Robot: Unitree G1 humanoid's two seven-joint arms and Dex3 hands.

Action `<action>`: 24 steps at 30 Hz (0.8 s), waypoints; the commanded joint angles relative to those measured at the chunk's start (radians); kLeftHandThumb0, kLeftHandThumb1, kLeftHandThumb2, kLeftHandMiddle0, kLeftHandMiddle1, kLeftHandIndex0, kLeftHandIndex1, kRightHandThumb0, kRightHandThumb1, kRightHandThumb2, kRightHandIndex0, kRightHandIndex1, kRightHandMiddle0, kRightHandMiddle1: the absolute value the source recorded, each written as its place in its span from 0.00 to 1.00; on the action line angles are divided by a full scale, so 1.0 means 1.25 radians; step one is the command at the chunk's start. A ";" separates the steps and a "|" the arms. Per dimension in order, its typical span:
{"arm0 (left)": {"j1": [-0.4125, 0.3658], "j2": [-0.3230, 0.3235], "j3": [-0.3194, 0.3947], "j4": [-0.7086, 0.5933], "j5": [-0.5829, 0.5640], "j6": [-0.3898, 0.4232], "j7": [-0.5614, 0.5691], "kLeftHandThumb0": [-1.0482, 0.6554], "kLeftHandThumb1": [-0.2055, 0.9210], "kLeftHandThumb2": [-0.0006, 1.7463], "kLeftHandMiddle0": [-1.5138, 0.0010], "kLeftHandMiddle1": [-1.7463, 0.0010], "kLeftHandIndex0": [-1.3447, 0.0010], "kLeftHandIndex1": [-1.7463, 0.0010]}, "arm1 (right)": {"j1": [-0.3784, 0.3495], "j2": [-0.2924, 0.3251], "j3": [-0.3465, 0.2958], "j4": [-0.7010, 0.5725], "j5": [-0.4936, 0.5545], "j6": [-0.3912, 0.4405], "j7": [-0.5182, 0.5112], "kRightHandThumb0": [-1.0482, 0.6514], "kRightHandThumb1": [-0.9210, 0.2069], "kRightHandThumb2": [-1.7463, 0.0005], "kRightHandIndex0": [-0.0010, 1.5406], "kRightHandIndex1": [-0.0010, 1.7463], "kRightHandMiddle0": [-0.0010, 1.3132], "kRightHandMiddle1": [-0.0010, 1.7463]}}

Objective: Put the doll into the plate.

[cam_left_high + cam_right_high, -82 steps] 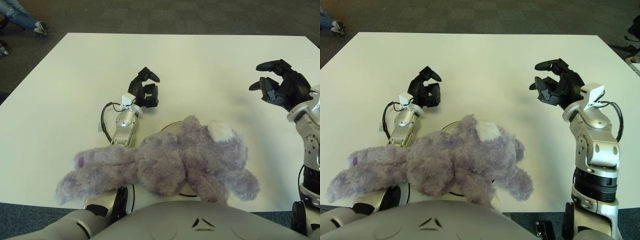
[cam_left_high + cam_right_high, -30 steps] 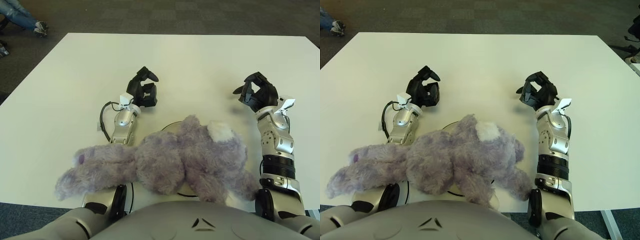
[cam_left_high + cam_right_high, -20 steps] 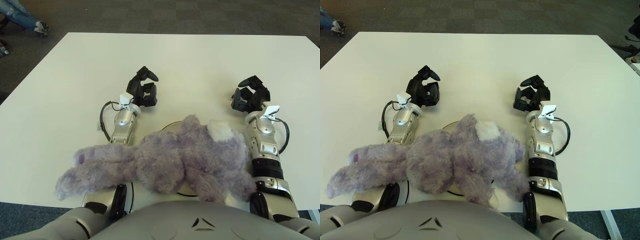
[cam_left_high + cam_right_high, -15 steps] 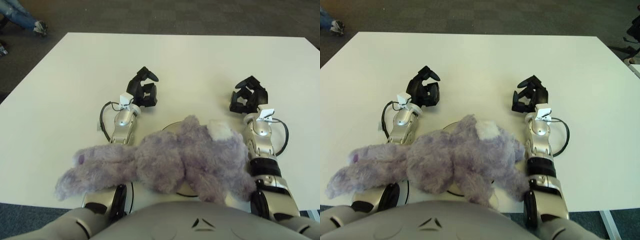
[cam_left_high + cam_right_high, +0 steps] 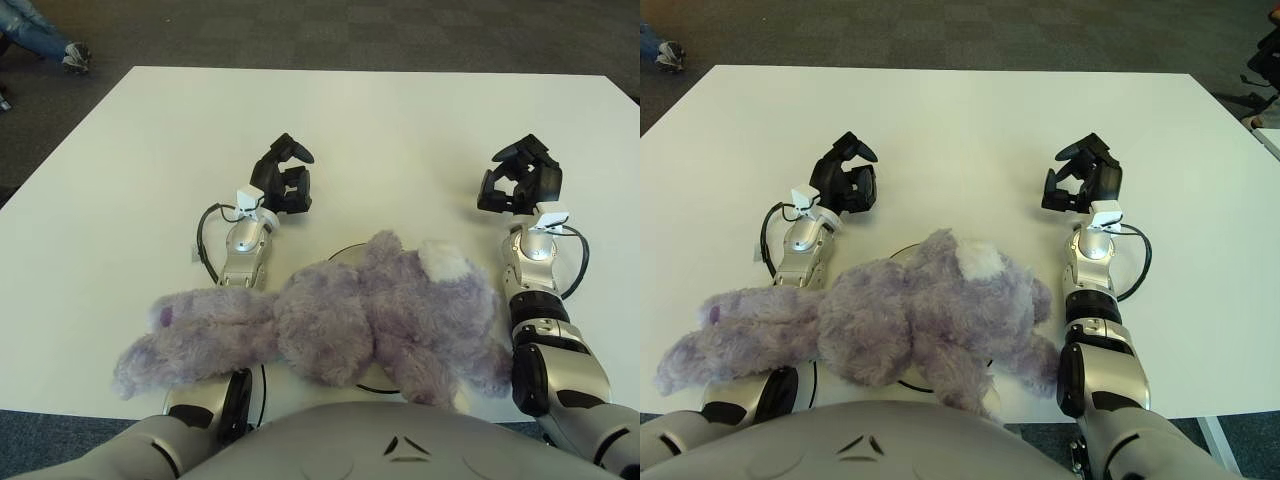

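A purple plush doll with a white ear patch lies sprawled near the table's front edge. It covers most of a plate, of which only a thin rim shows behind it. Two plush limbs stretch left past the plate. My left hand shows on the table behind the doll's left half, fingers relaxed and holding nothing. My right hand shows behind the doll's right side, its forearm running alongside the doll, fingers loosely bent around nothing.
The white table stretches far behind both hands. A black cable loops beside my left forearm and another by my right wrist. Dark carpet surrounds the table; a person's shoe shows at top left.
My right arm swung in from the table's right side to just beside the doll, then shifted slightly right. The doll and my left hand stayed put.
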 commanded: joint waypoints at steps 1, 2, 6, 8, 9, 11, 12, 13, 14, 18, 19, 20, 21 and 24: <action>0.015 -0.001 0.008 0.016 -0.003 0.008 0.011 0.35 0.56 0.68 0.20 0.00 0.61 0.00 | 0.055 0.040 0.005 0.002 0.006 -0.008 -0.014 0.48 0.70 0.15 0.66 1.00 0.55 0.92; 0.015 -0.001 0.008 0.017 -0.003 0.007 0.012 0.35 0.56 0.68 0.20 0.00 0.61 0.00 | 0.057 0.043 0.004 -0.003 0.007 -0.004 -0.015 0.43 0.63 0.20 0.70 1.00 0.51 0.95; 0.016 -0.004 0.009 0.017 -0.004 0.007 0.014 0.35 0.56 0.68 0.20 0.00 0.61 0.00 | 0.059 0.050 -0.001 -0.015 0.022 0.016 -0.012 0.36 0.53 0.25 0.74 1.00 0.46 0.99; 0.017 -0.006 0.010 0.016 -0.004 0.007 0.016 0.35 0.55 0.68 0.20 0.00 0.60 0.00 | 0.059 0.057 -0.008 -0.022 0.039 0.034 -0.007 0.35 0.52 0.26 0.77 1.00 0.46 0.99; 0.018 -0.008 0.010 0.016 -0.003 0.007 0.018 0.35 0.55 0.69 0.20 0.00 0.60 0.00 | 0.060 0.061 -0.010 -0.029 0.050 0.048 -0.003 0.34 0.52 0.26 0.77 1.00 0.46 1.00; 0.018 -0.010 0.012 0.015 -0.002 0.008 0.022 0.35 0.55 0.69 0.20 0.00 0.60 0.00 | 0.064 0.067 -0.013 -0.048 0.073 0.080 0.008 0.34 0.52 0.25 0.79 1.00 0.46 1.00; 0.018 -0.011 0.012 0.015 -0.002 0.009 0.024 0.35 0.55 0.69 0.20 0.00 0.60 0.00 | 0.067 0.071 -0.015 -0.057 0.085 0.097 0.015 0.34 0.53 0.25 0.79 1.00 0.46 1.00; 0.018 -0.011 0.012 0.015 -0.002 0.009 0.026 0.35 0.55 0.69 0.20 0.00 0.60 0.00 | 0.069 0.072 -0.016 -0.065 0.093 0.109 0.020 0.34 0.53 0.25 0.79 1.00 0.46 1.00; 0.018 -0.011 0.012 0.015 -0.002 0.010 0.026 0.35 0.55 0.69 0.20 0.00 0.60 0.00 | 0.070 0.073 -0.016 -0.071 0.097 0.118 0.022 0.33 0.53 0.25 0.80 1.00 0.47 1.00; 0.017 -0.014 0.014 0.014 0.000 0.014 0.036 0.35 0.55 0.69 0.20 0.00 0.60 0.00 | 0.079 0.081 -0.022 -0.112 0.136 0.192 0.041 0.33 0.54 0.24 0.81 1.00 0.47 1.00; 0.017 -0.015 0.014 0.014 0.001 0.015 0.038 0.35 0.55 0.69 0.20 0.00 0.60 0.00 | 0.081 0.082 -0.023 -0.120 0.141 0.206 0.044 0.33 0.54 0.24 0.81 1.00 0.47 1.00; 0.017 -0.015 0.015 0.014 0.001 0.017 0.040 0.35 0.55 0.69 0.20 0.00 0.60 0.00 | 0.083 0.082 -0.024 -0.130 0.147 0.221 0.049 0.33 0.54 0.24 0.81 1.00 0.47 1.00; 0.017 -0.016 0.015 0.014 0.001 0.018 0.041 0.35 0.55 0.69 0.20 0.00 0.60 0.00 | 0.085 0.083 -0.025 -0.138 0.151 0.233 0.052 0.33 0.54 0.24 0.81 1.00 0.47 1.00; 0.017 -0.017 0.015 0.013 0.000 0.024 0.047 0.35 0.55 0.69 0.20 0.00 0.60 0.00 | 0.091 0.084 -0.028 -0.161 0.164 0.270 0.064 0.33 0.55 0.23 0.82 1.00 0.48 1.00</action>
